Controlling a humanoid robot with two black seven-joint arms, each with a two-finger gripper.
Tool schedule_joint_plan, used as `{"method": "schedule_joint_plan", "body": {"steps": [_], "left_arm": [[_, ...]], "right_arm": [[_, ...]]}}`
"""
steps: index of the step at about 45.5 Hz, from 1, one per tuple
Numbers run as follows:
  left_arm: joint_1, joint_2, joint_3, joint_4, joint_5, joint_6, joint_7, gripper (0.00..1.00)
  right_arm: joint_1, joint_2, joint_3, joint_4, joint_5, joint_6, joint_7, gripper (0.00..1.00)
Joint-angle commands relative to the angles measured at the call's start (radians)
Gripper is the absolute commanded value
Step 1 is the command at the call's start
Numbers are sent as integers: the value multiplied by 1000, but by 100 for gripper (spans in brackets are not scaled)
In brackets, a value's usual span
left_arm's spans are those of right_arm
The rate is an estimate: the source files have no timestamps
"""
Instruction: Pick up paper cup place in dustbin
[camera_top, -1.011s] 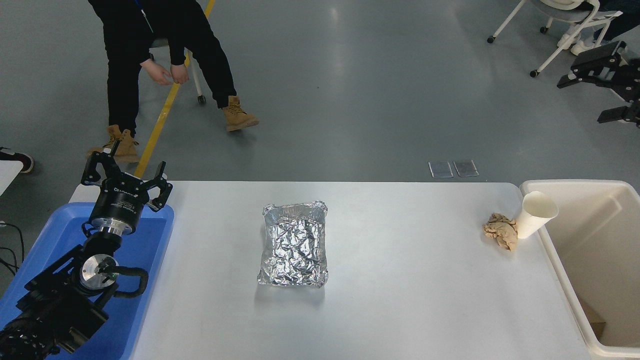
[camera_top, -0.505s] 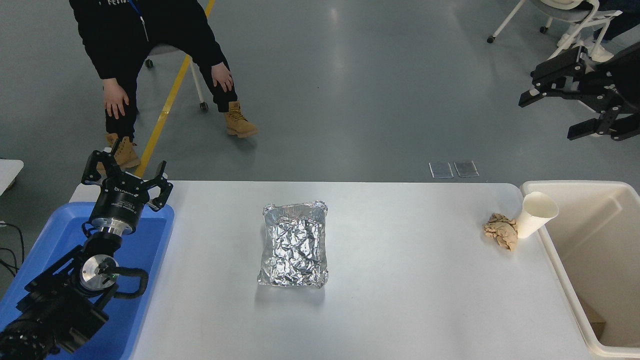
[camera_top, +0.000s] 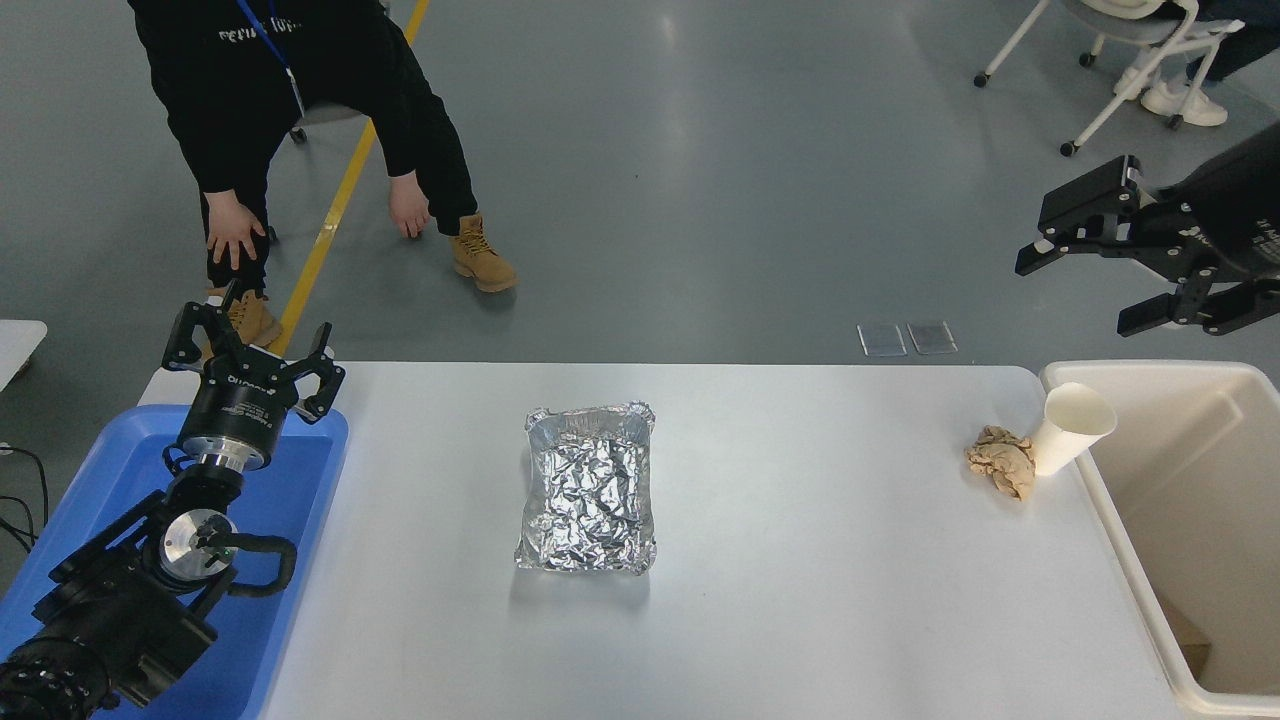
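Observation:
The paper cup (camera_top: 1070, 428), plain cream-white, stands upright at the table's right end, touching the left rim of the dustbin (camera_top: 1120, 530). The dustbin is a large cream-beige bin at the right edge. My right gripper (camera_top: 1075, 285) is open and empty. It hangs in the air above and behind the cup, over the floor past the table's far edge. My left gripper (camera_top: 250, 345) is open and parked at the lower left, over the blue tray.
A crumpled tan paper wad (camera_top: 1003, 460) lies just left of the cup. A crinkled foil tray (camera_top: 588, 490) sits mid-table. A blue plastic tray (camera_top: 290, 500) is at the left. A person (camera_top: 290, 110) bends forward beyond the table's far left.
My right gripper has come in from the right edge, moving left and down toward the cup. The person has leaned forward. The cup has not moved.

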Motion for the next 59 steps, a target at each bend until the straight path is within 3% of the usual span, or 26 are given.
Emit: {"method": "schedule_joint_plan", "body": {"steps": [1, 23, 37, 59], "left_arm": [[-1, 0, 0, 0, 0, 0, 0, 99], [0, 0, 0, 0, 0, 0, 0, 99], [0, 0, 0, 0, 0, 0, 0, 99], [0, 0, 0, -1, 0, 0, 0, 99]], "right_arm": [[-176, -11, -14, -73, 1, -127, -4, 100], [-642, -5, 87, -283, 28, -580, -4, 100], [-848, 20, 166, -456, 259, -699, -7, 100], [-1012, 46, 316, -476, 274, -893, -4, 100]]}}
